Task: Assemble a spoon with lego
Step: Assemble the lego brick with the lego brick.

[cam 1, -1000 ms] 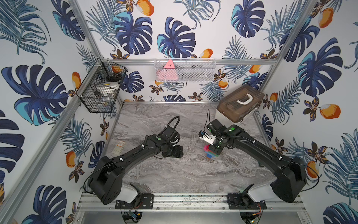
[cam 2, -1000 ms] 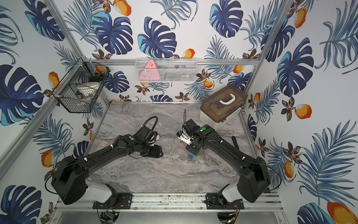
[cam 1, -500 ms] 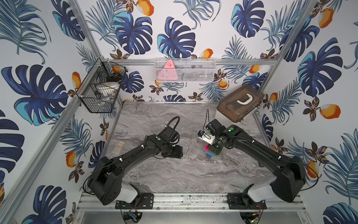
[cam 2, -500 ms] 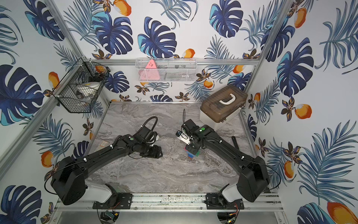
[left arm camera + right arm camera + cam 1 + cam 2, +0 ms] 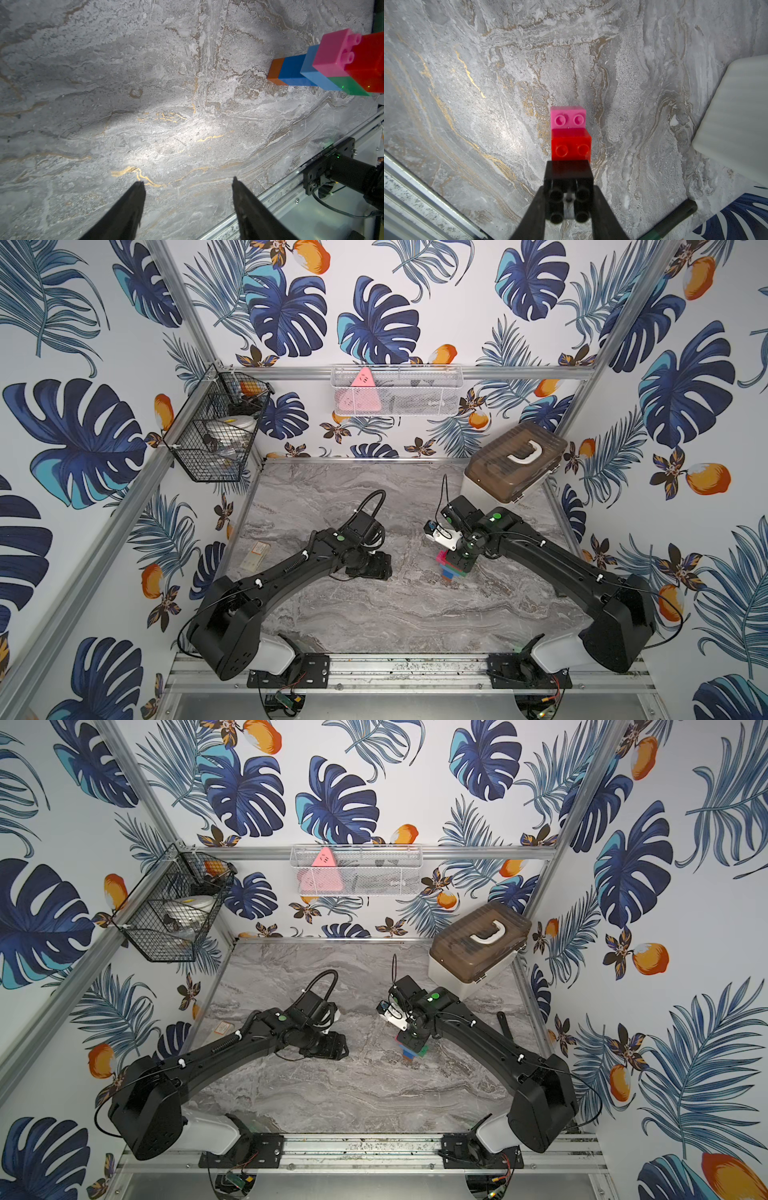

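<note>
**Right gripper [image 5: 569, 190] clamps black brick [image 5: 569, 176] atop spoon [image 5: 450, 569]; left gripper [image 5: 188, 180] open, empty**

Spoon stands on end on the table [image 5: 374, 614], right of centre and in front of the box [image 5: 515, 460]. Both top views show it under the right wrist, partly hidden by it.

In the left wrist view the stack runs from the table up:
- orange brick [image 5: 275, 71], its end touching the table
- blue brick [image 5: 293, 70]
- light blue brick [image 5: 311, 68]
- pink brick [image 5: 332, 54] and green brick [image 5: 349, 85] side by side
- red brick [image 5: 365, 62] over those two

Right wrist view: the fingers [image 5: 533, 209] press both sides of the black brick, studs facing the camera. Red sits directly beneath it, and pink steps out lower down. Cannot tell if black is fully seated on red.

The left gripper's fingers stand apart with nothing between them, only bare marble. In a top view it sits low near table centre, well apart from the spoon, on its left.

A small card [image 5: 257, 551] lies at the table's left edge. A wire basket [image 5: 216, 435] hangs on the left wall and a mesh basket [image 5: 395, 389] on the back wall.
</note>
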Available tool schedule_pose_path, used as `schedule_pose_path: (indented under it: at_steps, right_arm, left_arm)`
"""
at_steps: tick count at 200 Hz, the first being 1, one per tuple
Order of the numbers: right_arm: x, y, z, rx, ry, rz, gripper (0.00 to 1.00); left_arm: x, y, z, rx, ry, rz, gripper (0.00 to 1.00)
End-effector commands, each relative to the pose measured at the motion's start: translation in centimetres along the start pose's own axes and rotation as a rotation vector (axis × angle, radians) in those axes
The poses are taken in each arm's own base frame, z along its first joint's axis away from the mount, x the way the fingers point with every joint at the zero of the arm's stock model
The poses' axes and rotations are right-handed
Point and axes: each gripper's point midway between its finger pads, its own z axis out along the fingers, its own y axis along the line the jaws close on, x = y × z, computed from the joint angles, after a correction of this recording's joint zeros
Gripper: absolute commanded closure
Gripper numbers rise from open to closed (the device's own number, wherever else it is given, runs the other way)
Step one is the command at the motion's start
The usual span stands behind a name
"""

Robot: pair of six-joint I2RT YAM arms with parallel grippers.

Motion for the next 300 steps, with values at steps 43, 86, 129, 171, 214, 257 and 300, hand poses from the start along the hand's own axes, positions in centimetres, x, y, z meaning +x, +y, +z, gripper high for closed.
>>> schedule_pose_path:
  at_steps: [43,86,129,171,214,257,300]
  right_arm:
    - [-0.1,0.1,-0.8,-0.012,-0.009,0.016,0.81]
    - [0.2,0.0,-0.5,0.000,0.002,0.009,0.81]
    - [0.2,-0.3,-0.2,0.013,0.016,0.007,0.81]
    - [0.3,-0.1,0.1,0.006,0.025,0.003,0.81]
    - [0.4,-0.1,0.4,0.010,0.029,-0.004,0.80]
    - [0.3,0.2,0.2,-0.012,0.019,0.000,0.80]
    - [1.0,0.7,0.9,-0.033,0.043,-0.009,0.79]
  left_arm:
    - [0.0,0.2,-0.2,-0.009,-0.006,0.018,0.28]
    - [0.0,0.1,-0.3,-0.006,-0.005,0.018,0.27]
    - [-0.1,0.1,-0.2,-0.007,-0.004,0.017,0.27]
    - [0.0,0.2,-0.3,-0.012,-0.006,0.019,0.28]
    - [-0.1,0.1,-0.2,-0.011,-0.006,0.020,0.27]
    - [-0.1,0.1,-0.2,-0.009,-0.006,0.021,0.27]
    - [0.1,0.3,-0.2,-0.014,-0.002,0.023,0.27]
